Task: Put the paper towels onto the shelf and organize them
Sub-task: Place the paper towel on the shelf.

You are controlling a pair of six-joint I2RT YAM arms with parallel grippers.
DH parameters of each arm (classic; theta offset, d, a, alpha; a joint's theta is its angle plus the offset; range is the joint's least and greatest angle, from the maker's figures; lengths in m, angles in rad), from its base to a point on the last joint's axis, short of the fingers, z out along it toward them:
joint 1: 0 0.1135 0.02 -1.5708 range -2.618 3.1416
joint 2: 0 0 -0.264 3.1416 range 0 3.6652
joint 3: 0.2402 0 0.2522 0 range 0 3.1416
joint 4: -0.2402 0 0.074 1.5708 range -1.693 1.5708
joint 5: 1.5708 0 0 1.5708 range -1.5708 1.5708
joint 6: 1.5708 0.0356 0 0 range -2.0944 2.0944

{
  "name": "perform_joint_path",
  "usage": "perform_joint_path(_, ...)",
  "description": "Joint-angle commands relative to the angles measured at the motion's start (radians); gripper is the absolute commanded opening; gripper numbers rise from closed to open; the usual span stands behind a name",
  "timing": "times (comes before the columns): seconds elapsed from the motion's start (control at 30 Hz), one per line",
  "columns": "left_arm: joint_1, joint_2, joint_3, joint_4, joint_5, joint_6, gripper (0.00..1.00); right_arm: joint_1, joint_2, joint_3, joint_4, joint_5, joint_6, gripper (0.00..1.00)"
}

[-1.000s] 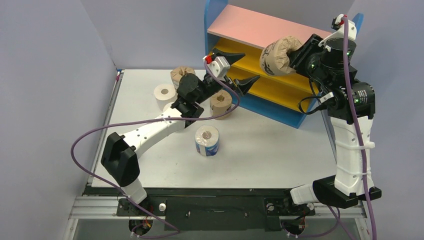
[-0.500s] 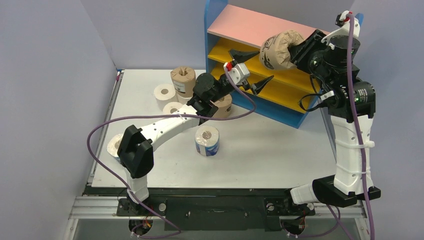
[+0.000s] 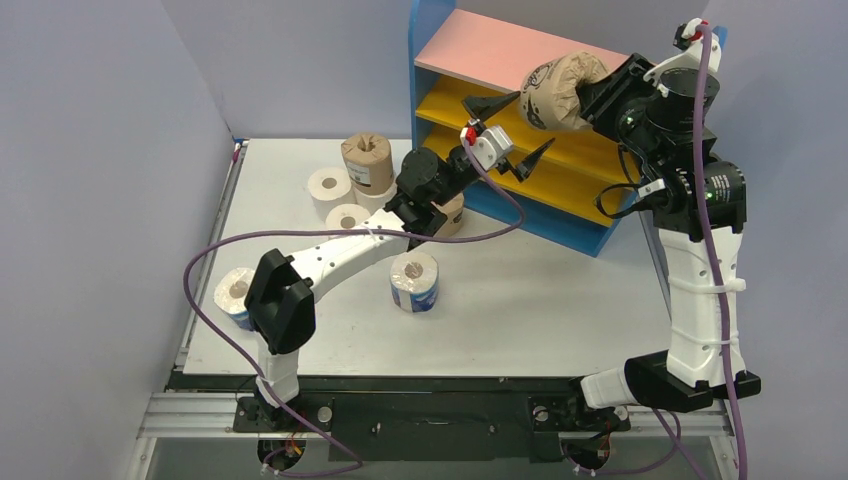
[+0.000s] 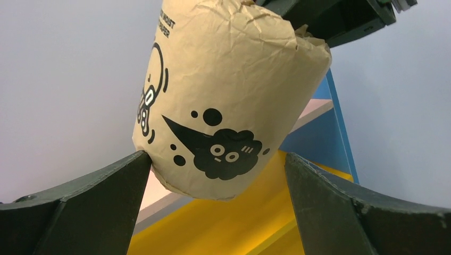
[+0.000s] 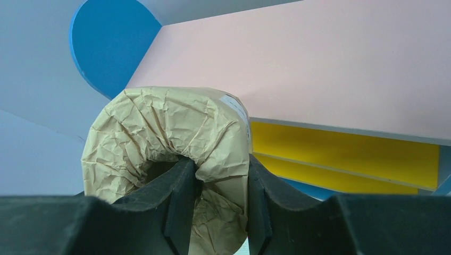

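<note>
Left arm extended further toward shelf (image 3: 480,50); left fingers (image 3: 488,104) spread wide, empty, before its upper yellow board. Right fingers (image 5: 181,207) pinch brown-wrapped roll (image 3: 562,78), held above shelf's front edge.
</note>
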Motion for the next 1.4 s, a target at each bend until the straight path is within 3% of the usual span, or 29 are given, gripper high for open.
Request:
perform_joint_path(0.0,-0.018,-0.015,0.018,0.125,-0.070,0.015,0.96,-0.008,-0.008,0.005,0.080,-0.016,0.009,0.30)
perform_joint_path(0.5,-0.023,0.019,0.087,0.052,-0.007,0.017,0.96,-0.011,0.027,0.017,0.096,-0.049,0.030,0.31)
perform_joint_path(1.37,-0.007,0.111,0.190,0.028,-0.064,-0.029,0.96,-0.024,0.059,0.035,0.158,-0.030,0.067,0.31)
